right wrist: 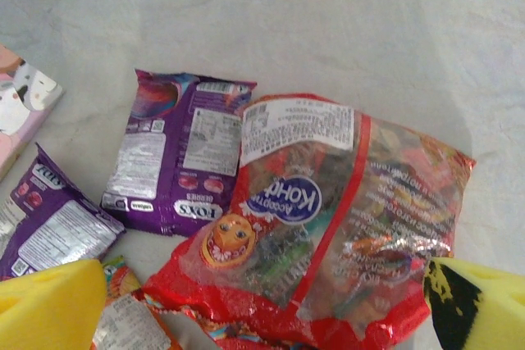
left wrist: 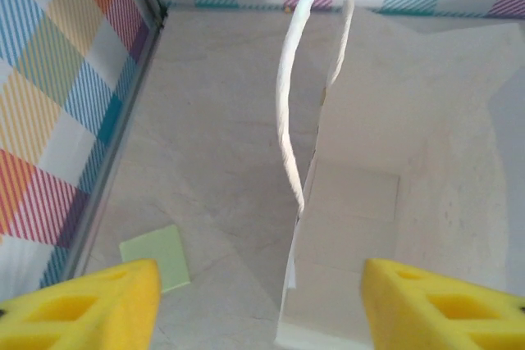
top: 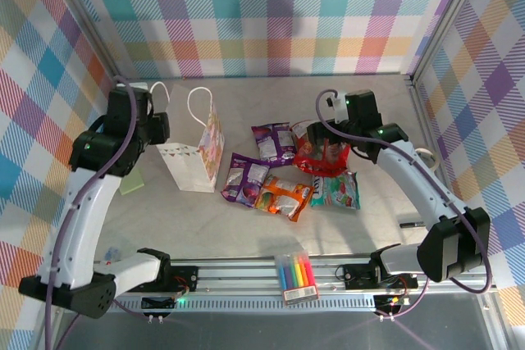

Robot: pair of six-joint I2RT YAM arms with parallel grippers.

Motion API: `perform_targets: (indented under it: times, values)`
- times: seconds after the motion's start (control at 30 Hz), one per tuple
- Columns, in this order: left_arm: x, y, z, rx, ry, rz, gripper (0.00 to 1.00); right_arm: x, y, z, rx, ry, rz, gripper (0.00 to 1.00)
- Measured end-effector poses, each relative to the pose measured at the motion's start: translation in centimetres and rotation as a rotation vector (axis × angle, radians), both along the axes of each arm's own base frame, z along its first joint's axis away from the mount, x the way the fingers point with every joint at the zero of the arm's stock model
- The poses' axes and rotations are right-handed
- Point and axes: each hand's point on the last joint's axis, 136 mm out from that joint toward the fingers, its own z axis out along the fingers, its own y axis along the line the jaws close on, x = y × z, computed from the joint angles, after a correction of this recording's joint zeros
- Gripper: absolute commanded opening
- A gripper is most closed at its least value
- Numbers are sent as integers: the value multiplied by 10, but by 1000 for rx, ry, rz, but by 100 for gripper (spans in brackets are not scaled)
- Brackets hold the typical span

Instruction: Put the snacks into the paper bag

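Right wrist view, red packet [right wrist: 328, 227] between wide-apart jaws (purple packet [right wrist: 176, 153] beside)

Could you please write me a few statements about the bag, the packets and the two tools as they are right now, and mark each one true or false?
1. The paper bag lies flat on its side. False: it stands upright with its mouth open.
2. The right tool is open, its fingers on either side of the red packet. True.
3. The left tool grips the orange packet. False: it is open at the bag's edge and holds nothing; the orange packet lies on the table.
4. The marker pack sits at the near edge, apart from the orange packet. True.
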Motion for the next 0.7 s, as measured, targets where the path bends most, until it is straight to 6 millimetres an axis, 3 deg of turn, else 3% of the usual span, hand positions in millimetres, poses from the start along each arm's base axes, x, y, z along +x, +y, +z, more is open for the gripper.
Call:
perform_targets:
  times: [0.2,0.37,0.5,0.7]
  values:
    - [-16,-3,20,-33,-79,-31,32,-22,-3,-3,28,65,-12,94]
    - [-12,-15,18,-48,-67,-70,29,-45,1,-25,92,158,-16,88]
    - [-5,-36,12,-75,-45,-136,19,-60,13,-52,134,270,-15,85]
    - [1,-55,24,-111,-72,-205,17,-66,31,-79,165,381,-17,79]
